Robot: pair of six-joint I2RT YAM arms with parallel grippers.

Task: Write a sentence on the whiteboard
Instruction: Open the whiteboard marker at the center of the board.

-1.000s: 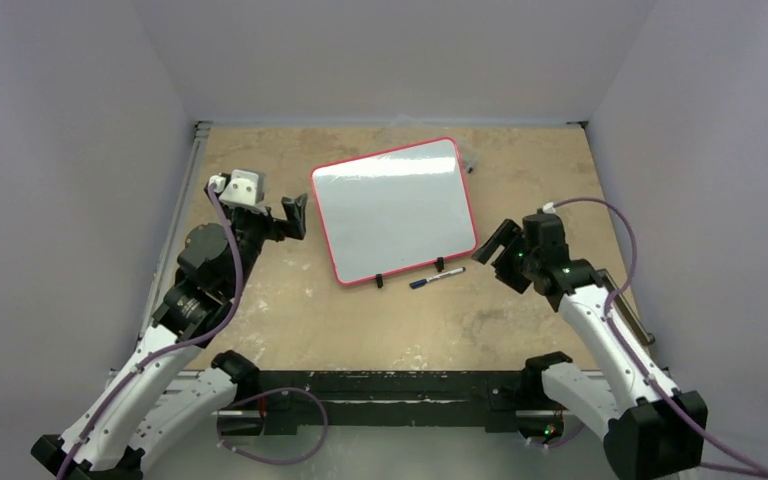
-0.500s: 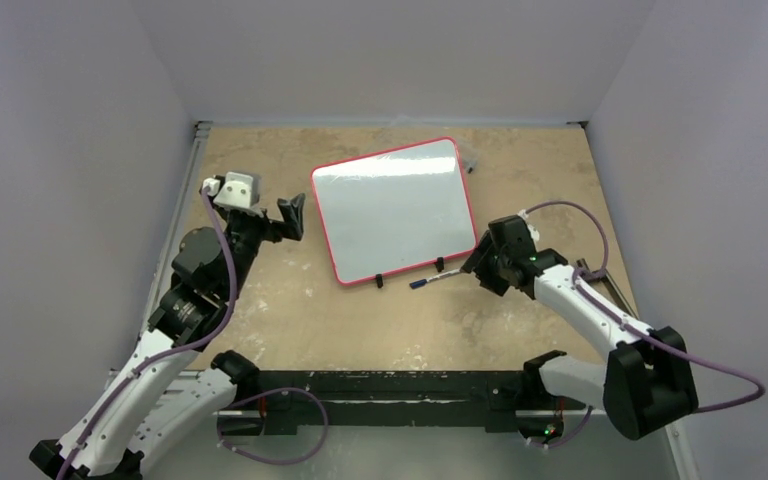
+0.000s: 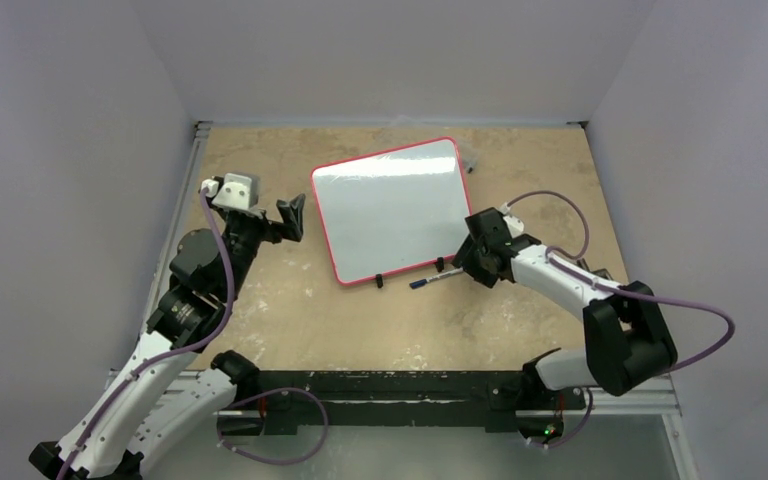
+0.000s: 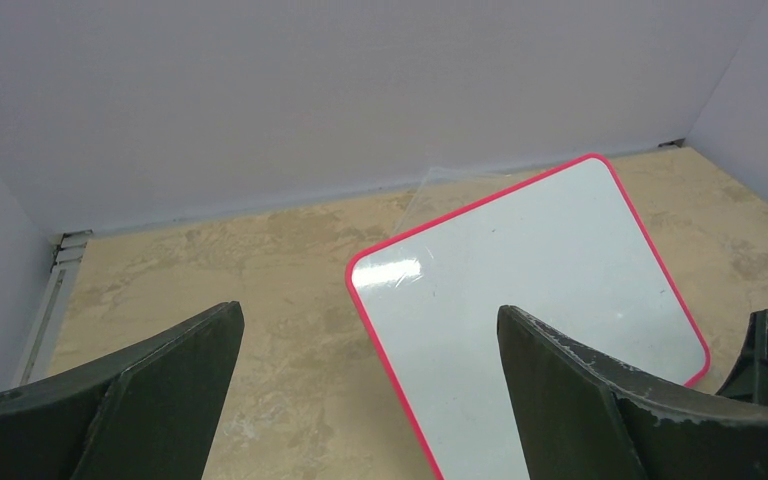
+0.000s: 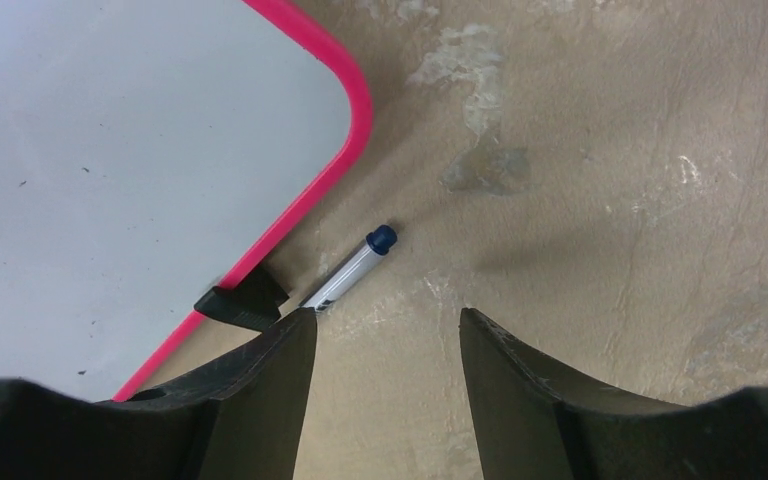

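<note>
Can see the whiteboard point(image 3: 393, 208) propped at a slant on the counter point(image 3: 290, 310), near its middle. Can see also a marker point(image 5: 348, 272) just beside the near edge, next to one black clip foot point(image 5: 244, 300). Finds the right fingers point(image 5: 388, 320) low by that marker, partly apart, nothing between them; perhaps touching its end. Finds the left fingers point(image 4: 368, 312) spread wide and empty, left of the whiteboard.

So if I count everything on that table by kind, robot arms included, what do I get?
whiteboard, red frame: 1
marker pen, blue cap: 1
clear see-through piece at the board's far edge, too faint to identify: 1
robot arms: 2, the left arm and the right arm
Total: 5
</note>
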